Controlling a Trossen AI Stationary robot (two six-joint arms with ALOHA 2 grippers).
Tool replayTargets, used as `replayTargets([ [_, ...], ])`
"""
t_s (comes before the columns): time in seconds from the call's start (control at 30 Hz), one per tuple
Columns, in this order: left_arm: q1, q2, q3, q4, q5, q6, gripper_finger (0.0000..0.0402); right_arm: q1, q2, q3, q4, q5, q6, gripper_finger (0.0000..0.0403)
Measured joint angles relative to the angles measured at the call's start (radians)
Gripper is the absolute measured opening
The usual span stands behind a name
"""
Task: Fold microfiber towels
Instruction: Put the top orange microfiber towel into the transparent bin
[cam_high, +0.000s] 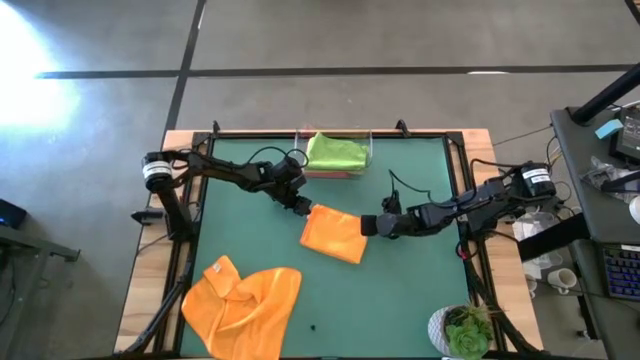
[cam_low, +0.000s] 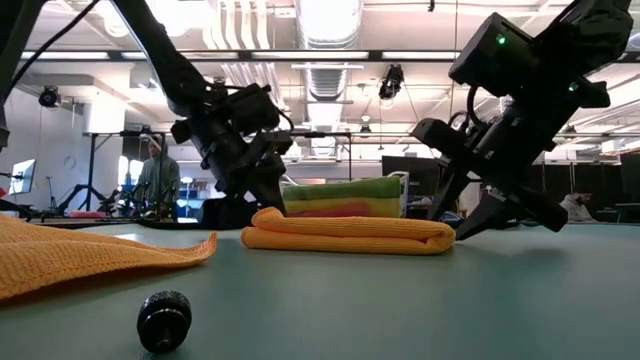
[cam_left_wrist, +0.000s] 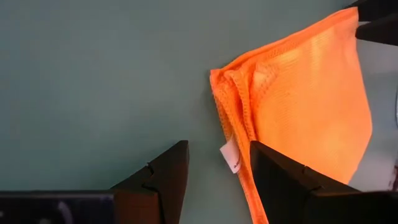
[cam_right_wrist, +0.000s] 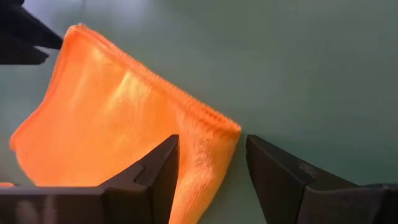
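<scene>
Towel folded orange (cam_high: 333, 234) lies mid-surface (cam_high: 400, 290) between your 2 claws: left claw (cam_high: 302, 207) parted at its far-left corner, right claw (cam_high: 369, 226) parted astride its right edge, neither gripping. You have 1 loose orange towel (cam_high: 243, 297) front-left, green towel (cam_high: 335, 151) at the back.

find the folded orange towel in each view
High view: folded orange towel at table centre, between both pincers.
Low view: flat at centre.
Left wrist view: right side.
Right wrist view: left side.
Shared landmark: the green table mat.
</scene>
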Motion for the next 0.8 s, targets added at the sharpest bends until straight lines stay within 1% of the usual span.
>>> replayTargets([
  [0.2,0.000,0.015,0.000,0.043,0.017,0.000,0.0160,-0.027,0.000,-0.001,0.002,0.000,-0.035,0.0176],
  [0.33,-0.006,0.019,0.008,0.052,0.062,-0.001,0.0160,-0.029,0.000,-0.001,0.024,0.000,-0.046,0.0176],
  [0.5,-0.008,0.026,0.009,0.065,0.046,-0.006,0.0160,-0.030,0.002,-0.001,0.065,0.000,-0.068,0.0176],
  [0.8,-0.011,0.092,0.012,0.201,0.061,-0.132,0.0160,-0.031,0.008,-0.001,0.082,-0.006,-0.069,0.0176],
])
